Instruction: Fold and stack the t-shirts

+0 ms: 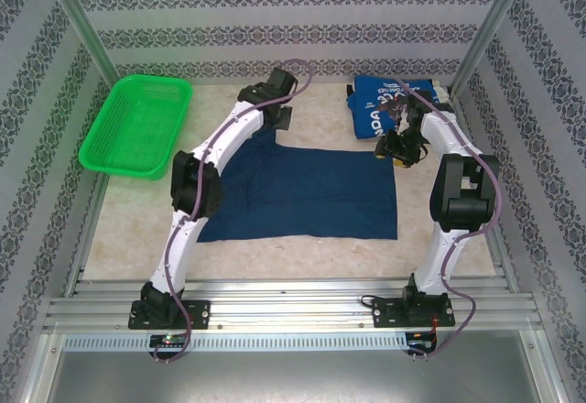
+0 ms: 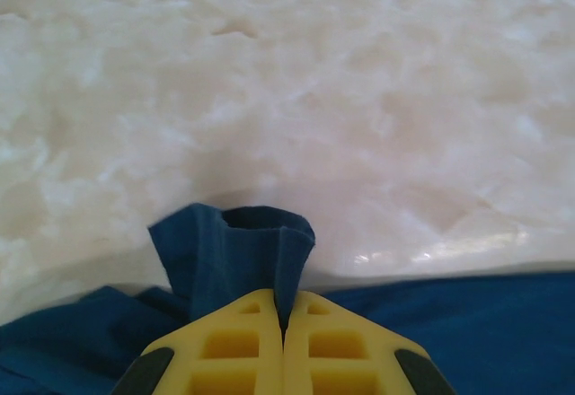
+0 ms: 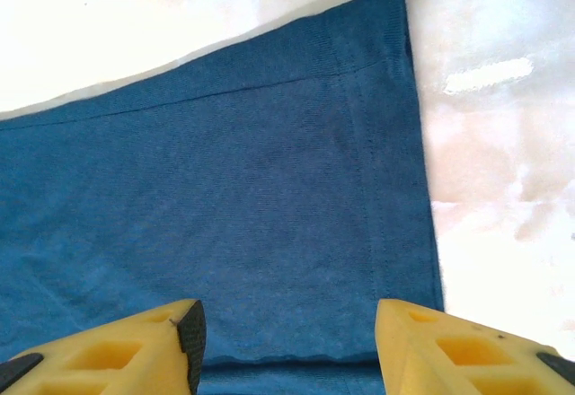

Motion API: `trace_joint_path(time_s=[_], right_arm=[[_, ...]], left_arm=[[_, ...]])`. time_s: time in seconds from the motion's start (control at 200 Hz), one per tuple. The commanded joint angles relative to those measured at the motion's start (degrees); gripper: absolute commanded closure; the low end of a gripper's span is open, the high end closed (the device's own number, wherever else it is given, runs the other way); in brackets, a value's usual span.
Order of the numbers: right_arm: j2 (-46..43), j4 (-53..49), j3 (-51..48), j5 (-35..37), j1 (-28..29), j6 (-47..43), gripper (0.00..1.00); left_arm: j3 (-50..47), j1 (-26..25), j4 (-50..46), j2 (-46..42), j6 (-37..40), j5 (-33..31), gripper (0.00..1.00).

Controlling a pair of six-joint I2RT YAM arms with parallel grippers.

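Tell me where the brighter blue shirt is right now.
Top view: the blue shirt sits at the far right, just beyond the navy shirt and next to the right hand.

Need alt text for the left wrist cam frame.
The left hand, its yellow fingers shut, pinches a raised fold of the dark navy t-shirt. The rest of the shirt lies along the bottom edge on a pale marbled table.

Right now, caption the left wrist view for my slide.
Left gripper pinches a raised fold of the navy t-shirt over the pale table.
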Motion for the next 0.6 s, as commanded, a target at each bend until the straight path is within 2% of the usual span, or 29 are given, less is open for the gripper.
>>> trace_joint_path(time_s=[0.0, 0.11, 0.195, 0.275, 0.365, 0.45, 0.5, 0.599], right_arm=[[1.0, -1.49, 0.41, 0.38, -0.63, 0.41, 0.46], [0.72, -1.63, 0.14, 0.64, -0.76, 0.62, 0.46], [0.58, -1.64, -0.04, 0.57, -1.0, 0.54, 0.46], [0.67, -1.74, 0.13, 0.56, -1.03, 0.61, 0.46], [0.91, -1.73, 0.46, 0.48, -1.02, 0.87, 0.46], [1.02, -1.65, 0.75, 0.3, -1.02, 1.24, 0.46], [1.02, -1.41, 0.75, 0.06, -0.99, 1.39, 0.46], [0.94, -1.68, 0.84, -0.12, -1.02, 1.5, 0.46]], left_arm=[[-5.17, -2.03, 0.9, -2.47, -2.58, 1.66, 0.95], [-17.17, -3.66, 5.88, -7.76, -4.63, 3.45, 0.95], [-27.02, -3.87, 11.03, -11.59, -7.2, 6.4, 0.91], [-32.92, -3.84, 13.92, -13.83, -8.81, 8.12, 0.77], [-37.11, -3.82, 18.05, -16.14, -9.12, 13.14, 0.53], [-36.36, -2.91, 18.31, -18.02, -10.6, 13.8, 0.32], [-34.48, -1.43, 17.91, -18.37, -12.17, 15.23, 0.25], [-26.7, 2.04, 12.65, -16.56, -13.68, 19.63, 0.2]])
